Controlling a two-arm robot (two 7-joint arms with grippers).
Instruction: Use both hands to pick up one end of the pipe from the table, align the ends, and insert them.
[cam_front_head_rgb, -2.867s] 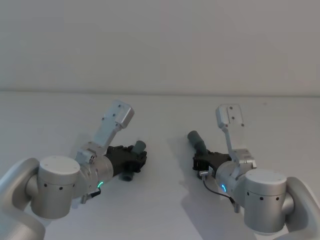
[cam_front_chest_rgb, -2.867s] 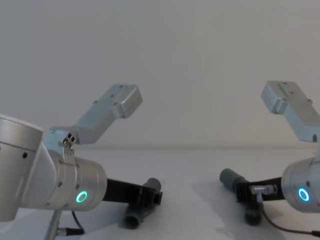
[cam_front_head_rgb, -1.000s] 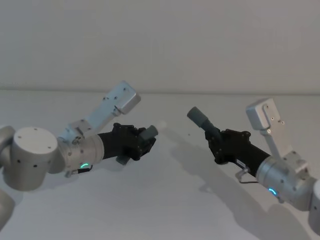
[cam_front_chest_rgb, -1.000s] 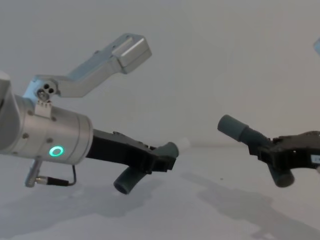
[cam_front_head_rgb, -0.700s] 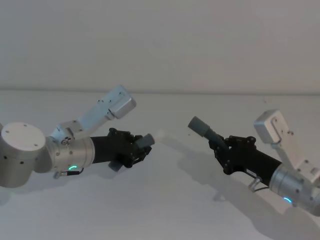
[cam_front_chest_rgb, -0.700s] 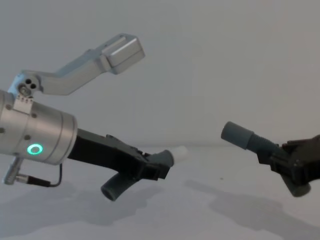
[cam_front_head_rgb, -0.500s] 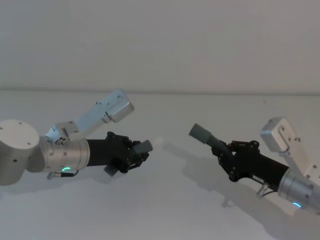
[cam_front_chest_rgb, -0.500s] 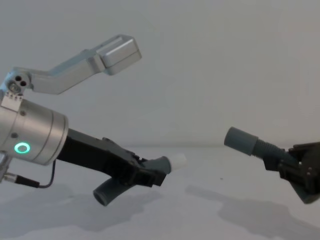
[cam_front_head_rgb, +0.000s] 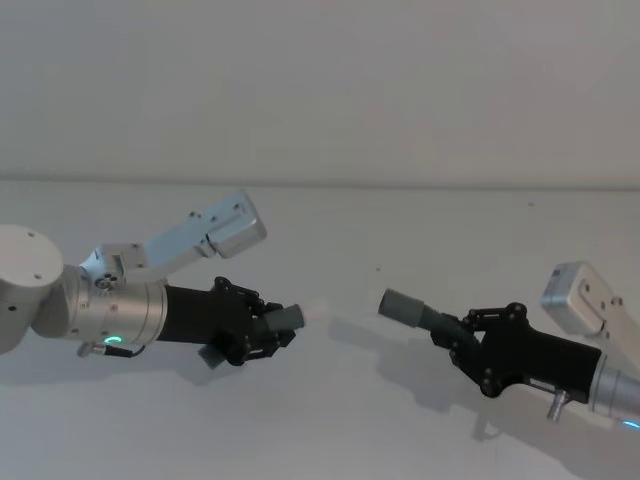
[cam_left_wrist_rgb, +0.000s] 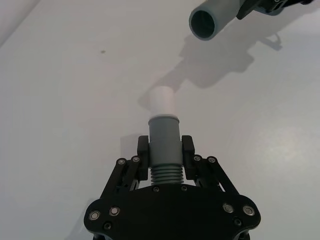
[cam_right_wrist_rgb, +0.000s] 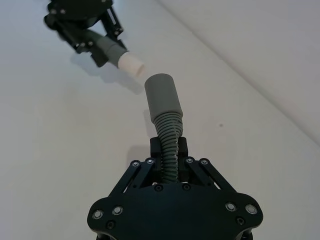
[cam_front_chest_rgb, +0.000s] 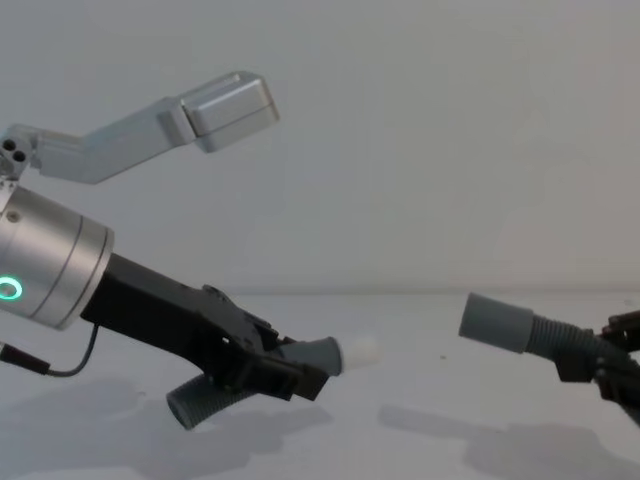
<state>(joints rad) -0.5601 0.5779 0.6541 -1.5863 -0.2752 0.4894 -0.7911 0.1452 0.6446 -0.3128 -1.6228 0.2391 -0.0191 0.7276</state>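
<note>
So the left gripper (cam_front_head_rgb: 268, 330) is clamping the tip piece (cam_front_head_rgb: 287, 318), the right gripper (cam_front_head_rgb: 462, 340) is clamping the mouth piece (cam_front_head_rgb: 432, 319), both hanging over the table (cam_front_head_rgb: 330, 440). The white tip (cam_front_head_rgb: 315, 314) is facing the mouth (cam_front_head_rgb: 388, 302) across a gap, but the mouth's sitting a bit higher, so the axes aren't lining up.

The right gripper (cam_front_chest_rgb: 602, 366) is running off the chest view's edge at four o'clock; the left gripper (cam_front_head_rgb: 266, 330) is hiding the ribs of its pipe piece (cam_front_head_rgb: 290, 318).

My left hand (cam_front_head_rgb: 268, 329) and right hand (cam_front_head_rgb: 452, 336) are black. The pipe (cam_right_wrist_rgb: 169, 132) is dark grey and ribbed, its cuffs (cam_right_wrist_rgb: 162, 95) smooth grey, one tip (cam_left_wrist_rgb: 162, 101) white. The desk (cam_front_head_rgb: 340, 425) is plain white.
</note>
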